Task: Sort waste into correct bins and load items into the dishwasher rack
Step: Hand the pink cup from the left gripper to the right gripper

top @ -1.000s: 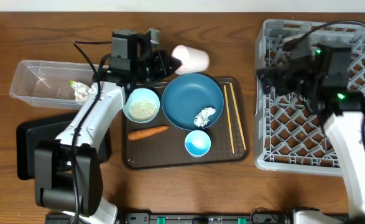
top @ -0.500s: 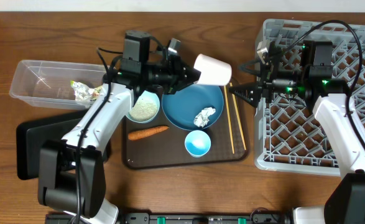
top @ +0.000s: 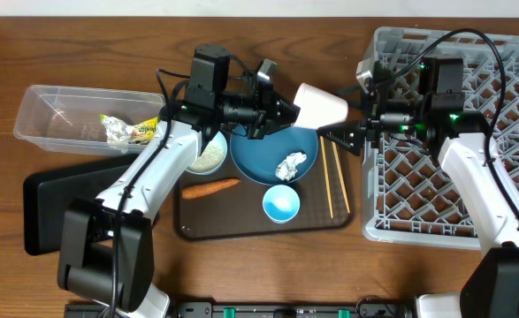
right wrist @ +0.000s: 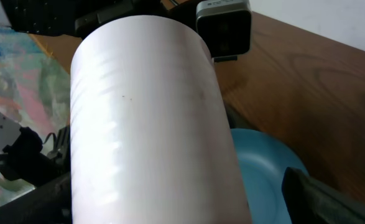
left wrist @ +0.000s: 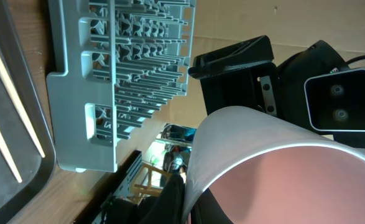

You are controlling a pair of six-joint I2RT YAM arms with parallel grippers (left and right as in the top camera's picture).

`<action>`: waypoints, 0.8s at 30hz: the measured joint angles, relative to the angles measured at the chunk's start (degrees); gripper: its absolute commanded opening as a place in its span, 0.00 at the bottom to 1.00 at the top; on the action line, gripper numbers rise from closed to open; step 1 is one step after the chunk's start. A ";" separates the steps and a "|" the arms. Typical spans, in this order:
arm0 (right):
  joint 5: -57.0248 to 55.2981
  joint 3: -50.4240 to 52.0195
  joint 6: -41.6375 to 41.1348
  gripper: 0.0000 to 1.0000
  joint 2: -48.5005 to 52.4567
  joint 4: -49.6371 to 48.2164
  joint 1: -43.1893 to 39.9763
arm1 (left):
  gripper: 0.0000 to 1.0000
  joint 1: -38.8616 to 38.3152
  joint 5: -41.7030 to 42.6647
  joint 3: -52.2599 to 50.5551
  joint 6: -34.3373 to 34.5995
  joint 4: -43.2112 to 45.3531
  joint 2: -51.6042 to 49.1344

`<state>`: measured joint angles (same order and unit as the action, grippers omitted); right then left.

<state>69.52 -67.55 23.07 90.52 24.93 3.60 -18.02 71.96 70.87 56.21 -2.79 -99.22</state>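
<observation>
Handing the cup [top: 321, 106] over well means, I judge, that the right gripper [top: 329, 134] slides its wide-open jaws around the cup's closed end and squeezes before the left gripper [top: 281, 110] lets go, or the cup may drop onto the plate [top: 263, 146]. The left gripper is clenched on the cup's rim, holding it sideways in the air above the tray's [top: 241, 231] far right corner, near the rack's [top: 507, 53] left edge. The cup is just beside the right fingertips; whether it is already between them I cannot tell.
</observation>
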 measured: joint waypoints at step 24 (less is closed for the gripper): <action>3.85 0.00 0.44 0.73 0.00 -3.65 1.51 | 0.06 0.00 0.33 0.00 1.01 0.09 0.00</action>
<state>73.36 -67.55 23.51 90.52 21.28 5.10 -18.02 72.29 70.87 57.21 -2.70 -99.22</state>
